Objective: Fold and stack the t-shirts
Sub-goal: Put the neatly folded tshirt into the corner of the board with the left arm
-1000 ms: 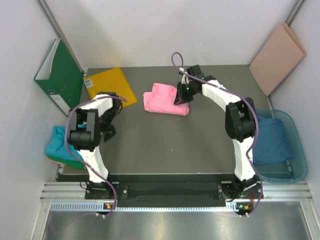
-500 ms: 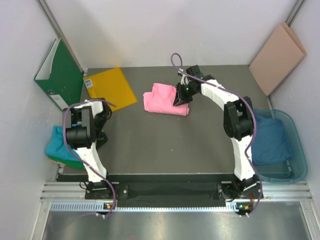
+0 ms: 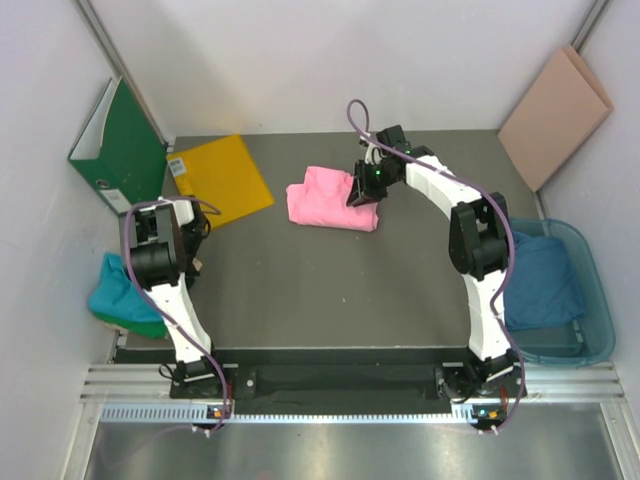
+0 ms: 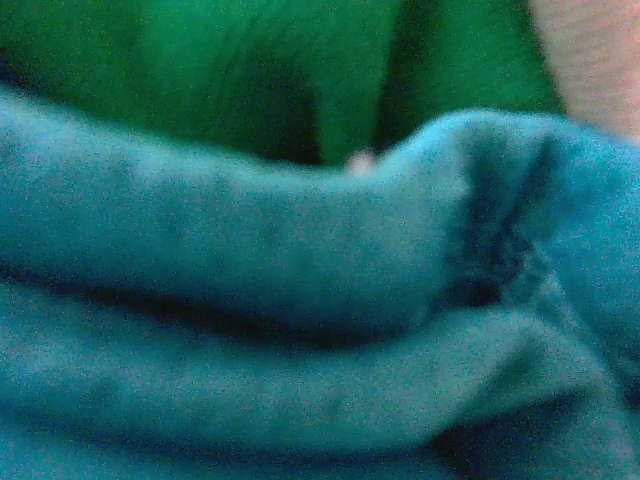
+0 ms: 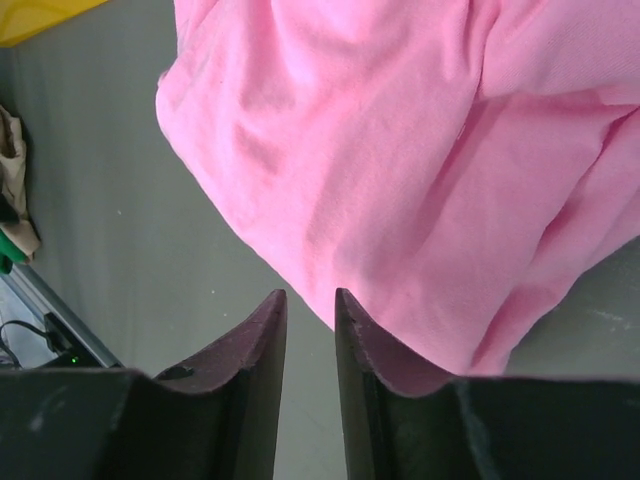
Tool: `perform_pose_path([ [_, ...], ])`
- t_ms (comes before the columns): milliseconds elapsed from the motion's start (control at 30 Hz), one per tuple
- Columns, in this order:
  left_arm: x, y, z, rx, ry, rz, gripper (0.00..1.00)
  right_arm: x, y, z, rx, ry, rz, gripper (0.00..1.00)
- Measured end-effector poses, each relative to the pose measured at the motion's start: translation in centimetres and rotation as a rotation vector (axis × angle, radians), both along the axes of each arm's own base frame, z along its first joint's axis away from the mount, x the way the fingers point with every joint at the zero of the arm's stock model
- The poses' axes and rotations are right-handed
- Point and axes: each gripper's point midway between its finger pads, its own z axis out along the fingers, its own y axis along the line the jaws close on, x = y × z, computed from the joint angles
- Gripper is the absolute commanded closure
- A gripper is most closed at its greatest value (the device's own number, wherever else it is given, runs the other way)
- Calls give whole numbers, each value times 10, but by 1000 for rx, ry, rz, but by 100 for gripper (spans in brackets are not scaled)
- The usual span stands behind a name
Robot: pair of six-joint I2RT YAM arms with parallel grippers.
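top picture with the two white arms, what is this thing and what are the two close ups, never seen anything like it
It is a robot: two arms, left arm and right arm, bolted at the near edge of a table, seen from a camera overhead. The two close-ups come from cameras on the wrists. The left one is so close to a teal shirt, with green cloth behind, that its fingers do not show. The right one shows the right gripper, fingers a narrow gap apart and holding nothing, at the edge of a pink shirt on the table. Also there: a yellow sheet, a green binder, and a blue shirt in a clear bin.
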Motion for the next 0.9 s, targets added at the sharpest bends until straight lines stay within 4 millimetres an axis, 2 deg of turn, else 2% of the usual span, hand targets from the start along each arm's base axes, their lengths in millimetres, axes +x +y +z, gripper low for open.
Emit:
perform_pose_path([
  [100, 0, -1, 0, -23, 11, -5, 100, 1, -2, 0, 1, 3, -7, 50],
  [133, 0, -2, -1, -31, 13, -7, 100, 2, -3, 0, 1, 2, -9, 38],
  [200, 1, -3, -1, -46, 15, -11, 100, 3, -5, 0, -1, 1, -14, 29],
  [233, 2, -5, -1, -59, 16, -17, 100, 4, -6, 0, -2, 0, -16, 21],
  [300, 4, -9, -1, -74, 15, -27, 100, 4, -7, -1, -5, 0, -21, 15],
  [433, 20, -28, -3, -113, 5, -72, 100, 7, -9, -1, -13, -7, -26, 9],
  [667, 61, -90, -5, -182, 47, -227, 100, 11, -11, -4, -22, -23, -43, 7],
  [800, 76, -120, -4, -254, 46, -234, 100, 7, -17, -11, -38, -9, -59, 7],
  [900, 85, -134, -3, -317, 29, -205, 100, 3, -24, -15, -46, 4, -75, 7],
])
